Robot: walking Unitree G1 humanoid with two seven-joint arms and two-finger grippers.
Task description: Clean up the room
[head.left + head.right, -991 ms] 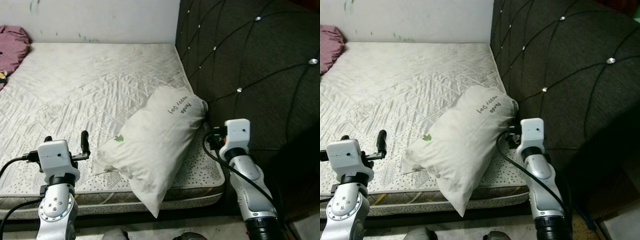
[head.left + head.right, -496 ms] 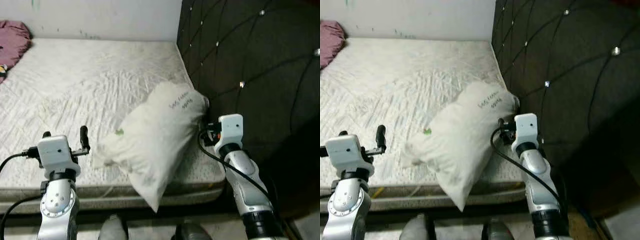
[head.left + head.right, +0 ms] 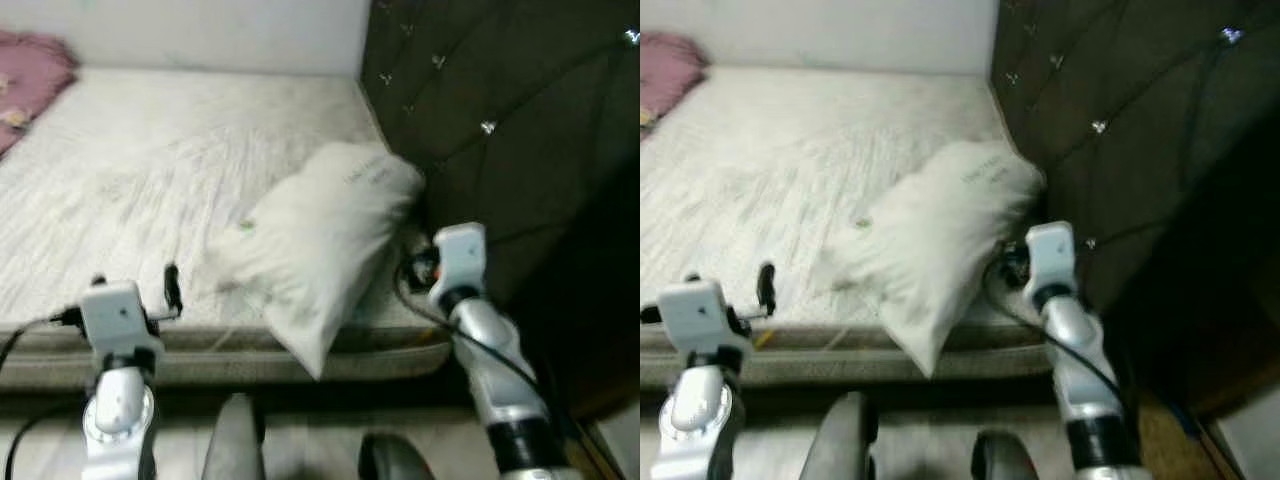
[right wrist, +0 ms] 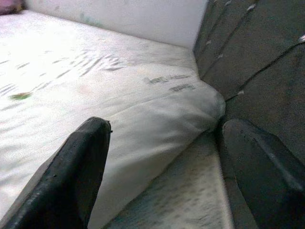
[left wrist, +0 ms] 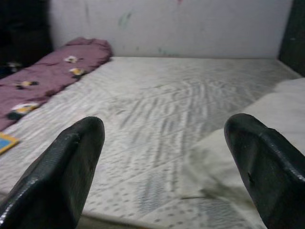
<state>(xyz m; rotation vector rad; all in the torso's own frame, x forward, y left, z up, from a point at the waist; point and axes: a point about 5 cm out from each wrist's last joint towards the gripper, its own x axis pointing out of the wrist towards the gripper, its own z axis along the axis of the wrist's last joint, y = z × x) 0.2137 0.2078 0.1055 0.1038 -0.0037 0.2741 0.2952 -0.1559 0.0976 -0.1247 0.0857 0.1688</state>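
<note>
A white pillow (image 3: 320, 235) with dark writing lies tilted on the bare quilted mattress (image 3: 150, 170), its top corner by the dark tufted headboard (image 3: 500, 90) and its lower corner hanging over the front edge. My left gripper (image 5: 167, 167) is open over the mattress's front edge, to the left of the pillow, with nothing between its fingers (image 3: 172, 285). My right gripper (image 4: 162, 176) is open at the pillow's right side, next to the headboard, with the pillow (image 4: 157, 114) just ahead of it.
A purple blanket (image 5: 43, 67) lies bunched at the far left of the bed. A white wall (image 3: 200, 30) runs behind the bed. My two feet (image 3: 235, 440) stand on the floor before the bed frame. The picture is blurred.
The whole picture has shifted and blurred, with the bed's front edge higher and my feet in view: the camera moved. Both arms have moved lower; the pillow lies as before.
</note>
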